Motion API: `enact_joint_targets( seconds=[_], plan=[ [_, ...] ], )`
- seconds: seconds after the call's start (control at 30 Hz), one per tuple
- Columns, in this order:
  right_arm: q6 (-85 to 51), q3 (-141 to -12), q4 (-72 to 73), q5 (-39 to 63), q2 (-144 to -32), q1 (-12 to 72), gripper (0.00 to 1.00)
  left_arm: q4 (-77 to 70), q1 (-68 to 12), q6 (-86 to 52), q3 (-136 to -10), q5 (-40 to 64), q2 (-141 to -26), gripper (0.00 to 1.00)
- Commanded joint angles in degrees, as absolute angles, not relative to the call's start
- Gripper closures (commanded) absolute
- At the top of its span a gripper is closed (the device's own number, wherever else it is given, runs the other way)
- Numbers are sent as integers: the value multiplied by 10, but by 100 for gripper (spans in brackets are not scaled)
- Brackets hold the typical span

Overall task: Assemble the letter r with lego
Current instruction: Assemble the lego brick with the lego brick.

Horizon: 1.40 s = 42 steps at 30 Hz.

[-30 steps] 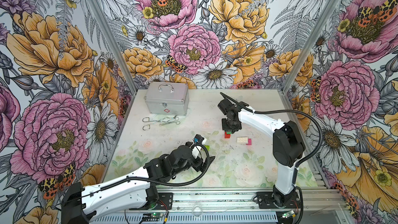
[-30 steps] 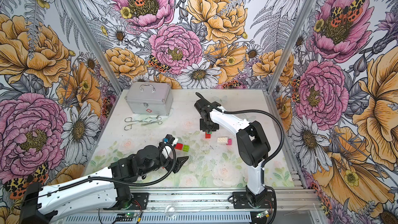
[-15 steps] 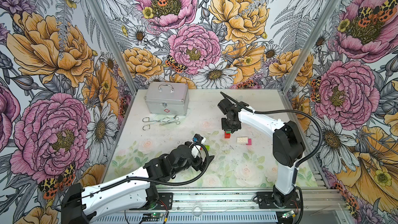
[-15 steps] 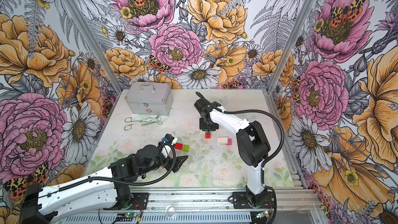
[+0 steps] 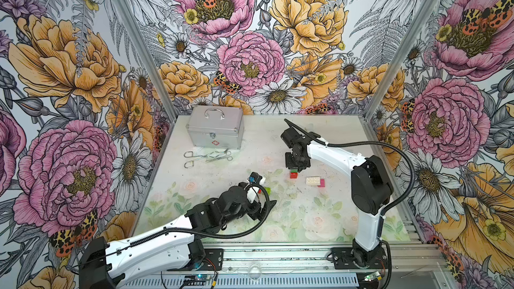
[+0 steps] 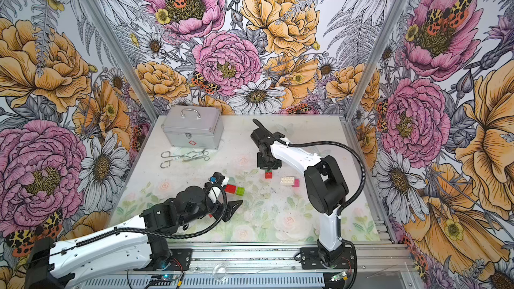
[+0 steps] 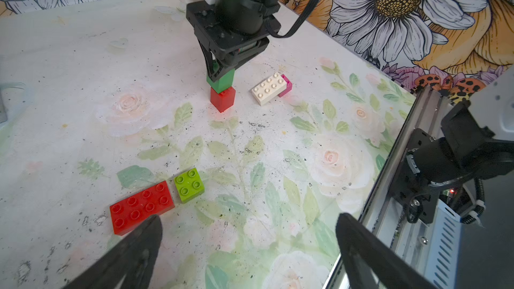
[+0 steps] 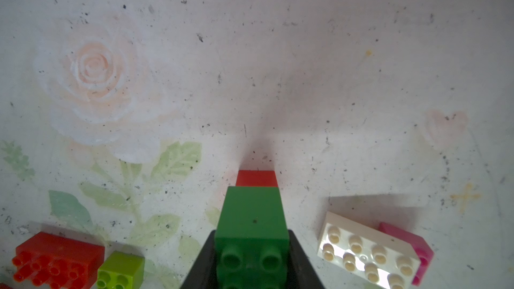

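My right gripper (image 8: 251, 257) is shut on a dark green lego brick (image 8: 251, 218), pointing straight down. The green brick (image 7: 221, 82) sits on top of a small red brick (image 7: 222, 100) that stands on the table. Beside that stack lie a white brick (image 7: 268, 88) and a pink brick (image 7: 286, 84), touching each other. Nearer the left arm, a long red brick (image 7: 141, 207) and a lime brick (image 7: 189, 181) lie side by side. My left gripper (image 7: 249, 222) hovers low just short of them, open, with nothing between its fingers.
A silver metal case (image 5: 215, 130) stands at the back left, with metal scissors and forceps (image 5: 207, 157) lying in front of it. An aluminium rail (image 5: 278, 248) runs along the table's front edge. Flowered walls close in three sides.
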<state>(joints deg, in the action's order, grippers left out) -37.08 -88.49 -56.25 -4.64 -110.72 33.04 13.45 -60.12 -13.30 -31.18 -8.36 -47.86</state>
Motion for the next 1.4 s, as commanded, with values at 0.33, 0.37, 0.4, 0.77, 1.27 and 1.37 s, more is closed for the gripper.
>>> enact_joint_targets(
  seconds=[0.33,0.37,0.4,0.77,1.27,1.37],
  plan=[
    [-383,-842,-562,-40,-1089,325,74,116,-592,-130,-308,-67,-488,1],
    [-384,-841,-562,-39,-1088,324,74,116,-591,-130,-308,-67,-487,1],
    [-385,-840,-562,-39,-1088,324,74,116,-593,-130,-308,-68,-487,1],
    [-390,-855,-569,-19,-1106,320,74,116,-591,-127,-301,-69,-466,1],
    [-390,-855,-583,-16,-1108,318,74,105,-584,-121,-298,-61,-464,1],
    [-383,-859,-583,-17,-1112,318,74,106,-583,-122,-298,-59,-466,1]
  ],
)
